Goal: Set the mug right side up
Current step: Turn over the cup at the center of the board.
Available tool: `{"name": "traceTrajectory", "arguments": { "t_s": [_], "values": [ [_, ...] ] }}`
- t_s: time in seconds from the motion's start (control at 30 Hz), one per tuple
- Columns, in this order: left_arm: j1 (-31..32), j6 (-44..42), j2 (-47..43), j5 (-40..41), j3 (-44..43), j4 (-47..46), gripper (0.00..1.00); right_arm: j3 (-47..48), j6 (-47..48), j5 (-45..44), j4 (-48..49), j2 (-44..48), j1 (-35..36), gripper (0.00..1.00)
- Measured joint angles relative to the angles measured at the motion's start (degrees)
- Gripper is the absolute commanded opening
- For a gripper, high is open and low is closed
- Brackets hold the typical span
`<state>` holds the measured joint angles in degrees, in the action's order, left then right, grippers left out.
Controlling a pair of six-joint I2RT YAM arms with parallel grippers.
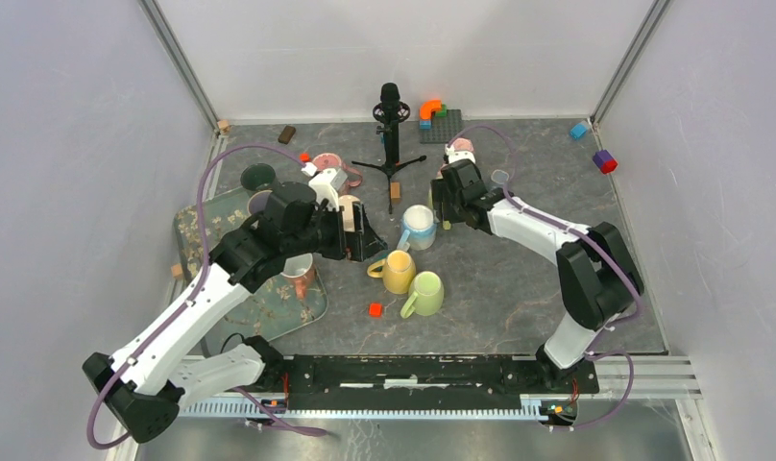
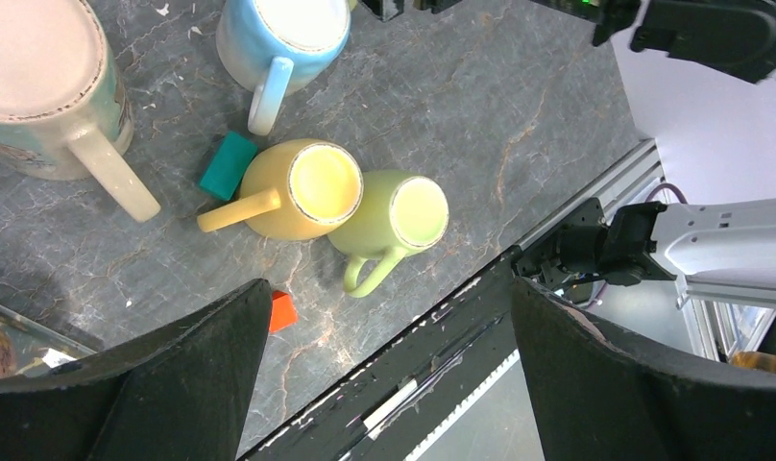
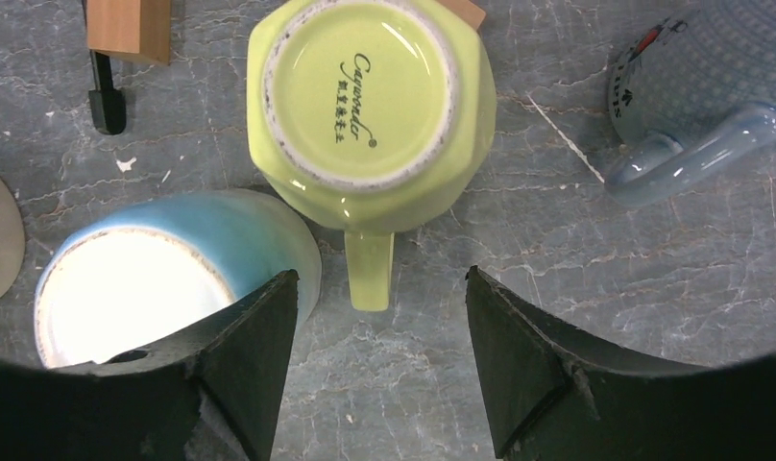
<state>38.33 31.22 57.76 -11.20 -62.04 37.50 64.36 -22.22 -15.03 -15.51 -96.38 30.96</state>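
At the left of the top view, a tray carries a pinkish mug that is partly hidden under the bent left arm. The left end effector hangs over the tabletop, spread wide and holding nothing. Right of centre, the right arm is stretched forward with its wrist pointing down. The right end effector is spread. The upside-down lime mug sits at upper centre of the right wrist view, its handle between the fingers and clear of both.

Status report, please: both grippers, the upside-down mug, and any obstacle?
Left gripper open, empty. Right gripper open, lined up on handle of lime mug. Mug base up. Blue mug crowds one finger.
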Motion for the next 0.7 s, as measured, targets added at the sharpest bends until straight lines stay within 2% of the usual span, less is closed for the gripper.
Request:
{"name": "traceTrajectory", "arguments": {
  "t_s": [0.27,0.37,0.47,0.63,0.7],
  "values": [
    [0.0,0.02,-3.54,0.11,0.04,1.53,1.0,2.84,1.14,-0.04,1.27,-4.94,-0.33,0.53],
    [0.0,0.02,-4.26,0.11,0.09,2.21,1.0,3.78,1.55,-0.26,1.38,-6.38,-0.33,0.44],
    [0.0,0.04,-4.63,0.11,0.2,2.95,1.0,4.09,1.81,-0.5,1.49,-7.06,-0.35,0.25],
    [0.0,0.09,-4.68,0.11,0.35,3.1,1.0,4.15,2.29,-0.96,1.7,-7.3,-0.5,0.0],
    [0.0,0.13,-4.76,0.11,0.55,3.08,1.0,4.17,2.34,-0.98,1.66,-7.3,-0.61,0.0]
  ]
}}
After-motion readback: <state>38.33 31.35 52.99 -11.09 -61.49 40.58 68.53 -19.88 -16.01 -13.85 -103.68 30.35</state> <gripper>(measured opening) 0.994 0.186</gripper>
